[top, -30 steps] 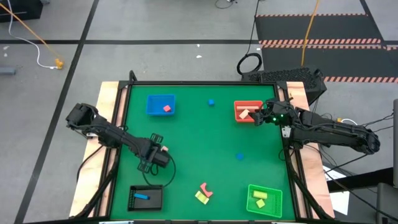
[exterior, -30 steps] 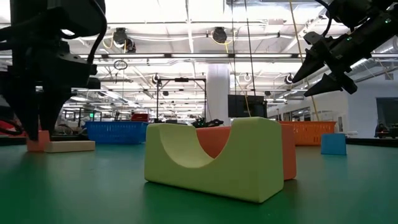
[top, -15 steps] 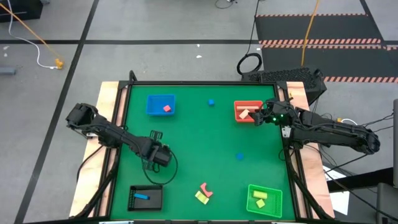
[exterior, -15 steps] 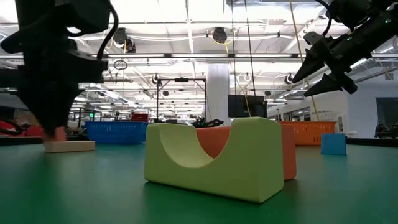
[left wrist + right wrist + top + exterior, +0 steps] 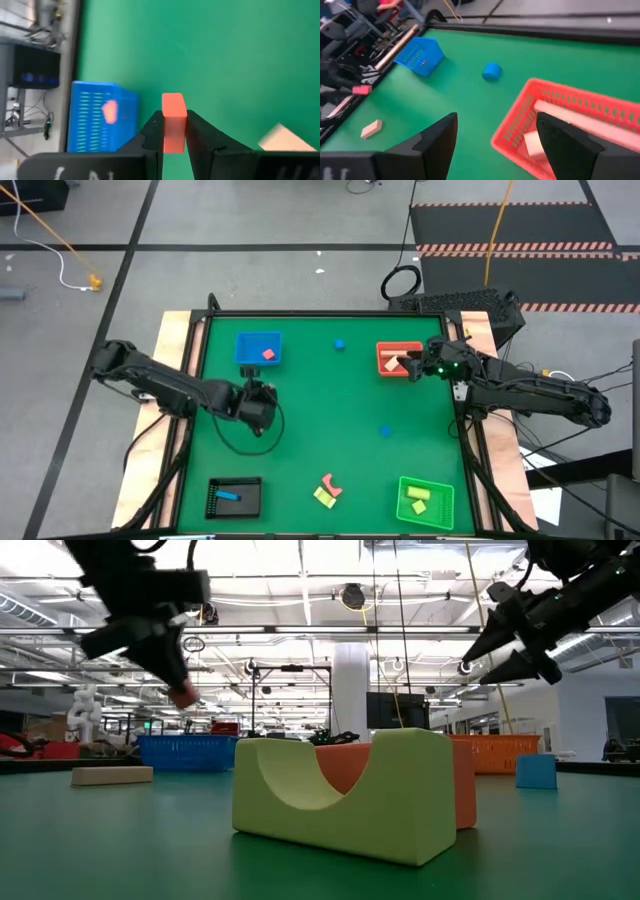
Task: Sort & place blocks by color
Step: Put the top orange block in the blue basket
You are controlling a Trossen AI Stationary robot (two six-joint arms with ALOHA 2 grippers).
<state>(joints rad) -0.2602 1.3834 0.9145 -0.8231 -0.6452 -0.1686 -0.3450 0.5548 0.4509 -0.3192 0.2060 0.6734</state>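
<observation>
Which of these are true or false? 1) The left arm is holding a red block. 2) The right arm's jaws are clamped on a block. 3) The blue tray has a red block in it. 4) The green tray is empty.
1) True: the left gripper grips a red block.
2) False: the right gripper is open, holding nothing, over the red tray.
3) True: the blue tray holds a red piece.
4) False: the green tray holds yellow blocks.

We count four shallow trays on the green table (image 5: 330,410): blue tray (image 5: 258,348) far left, red tray (image 5: 398,359) far right, black tray (image 5: 233,498) near left, green tray (image 5: 425,502) near right. Coiled cable (image 5: 401,282) lies on the floor beyond.
</observation>
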